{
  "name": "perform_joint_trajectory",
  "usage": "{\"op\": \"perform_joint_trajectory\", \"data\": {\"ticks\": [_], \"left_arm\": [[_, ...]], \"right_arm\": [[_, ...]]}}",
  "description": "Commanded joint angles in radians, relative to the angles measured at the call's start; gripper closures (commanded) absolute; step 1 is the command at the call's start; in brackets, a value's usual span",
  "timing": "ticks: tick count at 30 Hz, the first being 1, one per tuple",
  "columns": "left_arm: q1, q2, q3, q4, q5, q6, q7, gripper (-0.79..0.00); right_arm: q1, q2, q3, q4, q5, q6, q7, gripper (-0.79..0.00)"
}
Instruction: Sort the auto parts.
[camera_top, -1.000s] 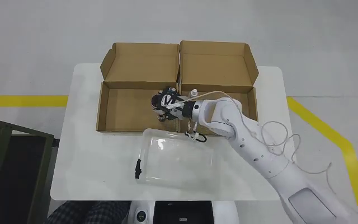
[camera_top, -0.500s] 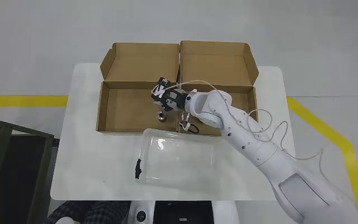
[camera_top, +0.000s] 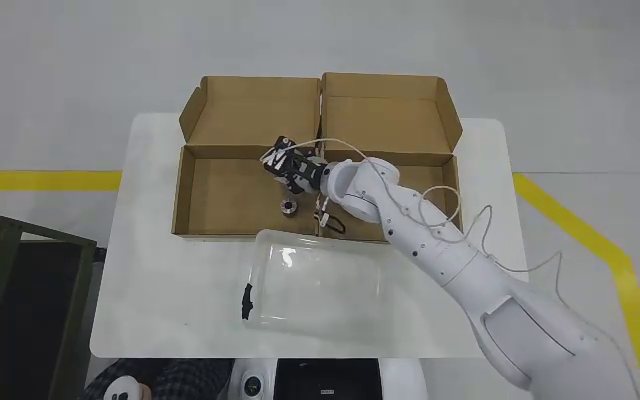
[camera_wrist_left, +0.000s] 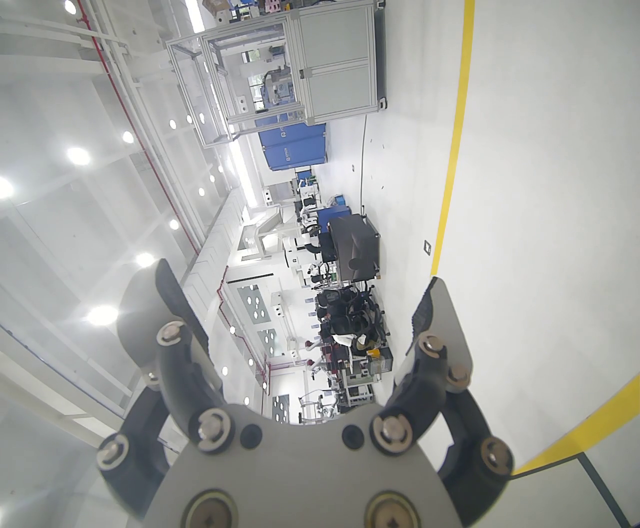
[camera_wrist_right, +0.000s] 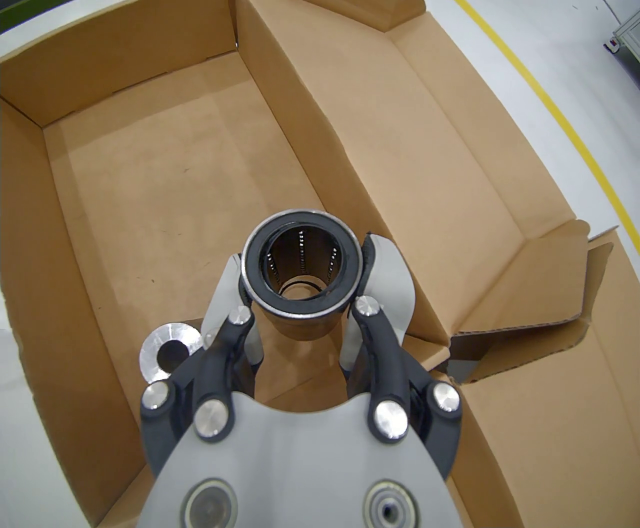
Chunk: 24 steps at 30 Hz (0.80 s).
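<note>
My right gripper (camera_wrist_right: 302, 257) is shut on a black cylindrical bearing (camera_wrist_right: 302, 300) with a steel rim, held upright over the left cardboard box (camera_wrist_right: 150, 175). From the top view the right gripper (camera_top: 285, 165) hangs above the right rear part of the left box (camera_top: 220, 190). A silver metal ring (camera_wrist_right: 167, 352) lies flat on the box floor just beside the gripper, and the top view shows this ring (camera_top: 288, 207) nearer the front wall. My left gripper (camera_wrist_left: 300, 305) is open, pointing out into the room with nothing between its fingers.
The right cardboard box (camera_top: 430, 185) adjoins the left one; a thin black cable loop hangs from my right arm at its front left corner. A clear plastic bin (camera_top: 262, 240) sits in front of the boxes with a small black part (camera_top: 246, 300) at its left side.
My right gripper has moved with the bearing toward the back of the left box, away from the metal ring. The ring has stayed put.
</note>
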Motion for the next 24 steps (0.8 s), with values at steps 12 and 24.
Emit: {"op": "perform_joint_trajectory", "data": {"ticks": [12, 24], "left_arm": [[0.0, 0.0, 0.0, 0.0, 0.0, 0.0, 0.0, -0.785], [0.0, 0.0, 0.0, 0.0, 0.0, 0.0, 0.0, -0.785]], "right_arm": [[0.01, -0.042, -0.008, 0.081, -0.016, -0.002, -0.016, -0.332], [-0.008, -0.053, 0.016, 0.076, -0.049, -0.009, -0.012, -0.637]]}}
